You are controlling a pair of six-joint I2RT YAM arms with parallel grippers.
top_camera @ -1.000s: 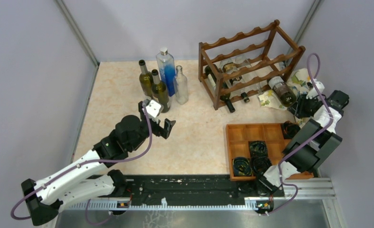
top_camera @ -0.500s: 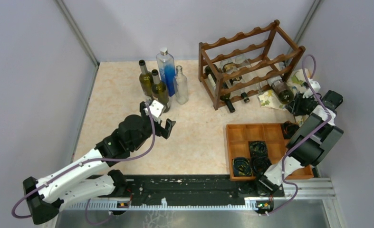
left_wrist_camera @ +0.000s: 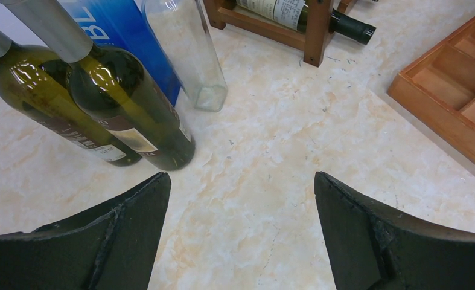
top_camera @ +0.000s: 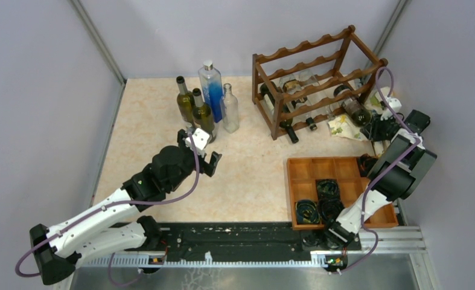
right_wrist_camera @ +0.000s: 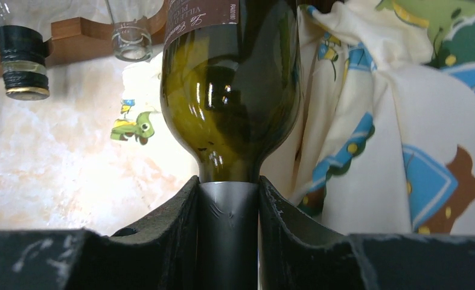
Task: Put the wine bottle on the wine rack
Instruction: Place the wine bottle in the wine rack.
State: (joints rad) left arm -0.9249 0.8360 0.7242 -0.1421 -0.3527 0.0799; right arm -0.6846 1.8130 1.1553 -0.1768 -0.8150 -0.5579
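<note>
The wine bottle (top_camera: 353, 109) is dark green with a grey foil neck. It lies nearly level at the right end of the wine rack (top_camera: 319, 60), base toward the lower rails. My right gripper (top_camera: 377, 128) is shut on its neck. In the right wrist view the fingers clamp the foil neck at the gripper (right_wrist_camera: 229, 181), with the bottle (right_wrist_camera: 232, 90) pointing away past a rack rail (right_wrist_camera: 72, 30). My left gripper (top_camera: 206, 158) hovers open over bare table, right of the standing bottles; the left wrist view shows that gripper (left_wrist_camera: 241, 178) holding nothing.
Two green bottles (top_camera: 194, 107), a blue bottle (top_camera: 211, 84) and a clear one (top_camera: 229, 109) stand at the back left. Other bottles lie in the rack's lower tiers. A patterned cloth (top_camera: 343, 127) lies right of the rack. A wooden compartment tray (top_camera: 290, 187) holds coiled cables.
The right arm has carried the wine bottle down and to the left, bringing it closer in against the rack's right end. The left arm has barely shifted.
</note>
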